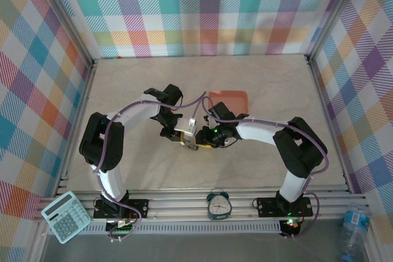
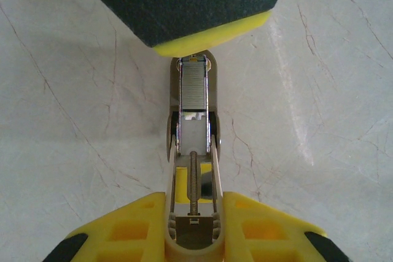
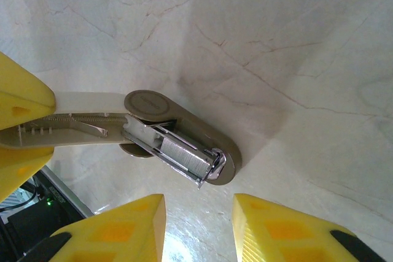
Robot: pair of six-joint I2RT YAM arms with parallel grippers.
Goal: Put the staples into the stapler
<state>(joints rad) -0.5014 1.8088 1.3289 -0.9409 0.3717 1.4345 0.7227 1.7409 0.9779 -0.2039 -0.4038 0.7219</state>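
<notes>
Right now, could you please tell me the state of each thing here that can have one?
stapler: open, lid swung back, magazine exposed.
staples: one strip lying in the magazine, at its front end.
left tool: shut on the stapler's swung-back lid.
right tool: open, empty, beside the stapler's front end.

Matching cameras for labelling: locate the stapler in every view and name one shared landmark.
Top external: stapler at picture centre.
Left wrist: lower centre, opened, rising from the shut left gripper.
Right wrist: left of centre, nose pointing lower right.
Shared landmark: the staples in its open magazine, in both wrist views.
</notes>
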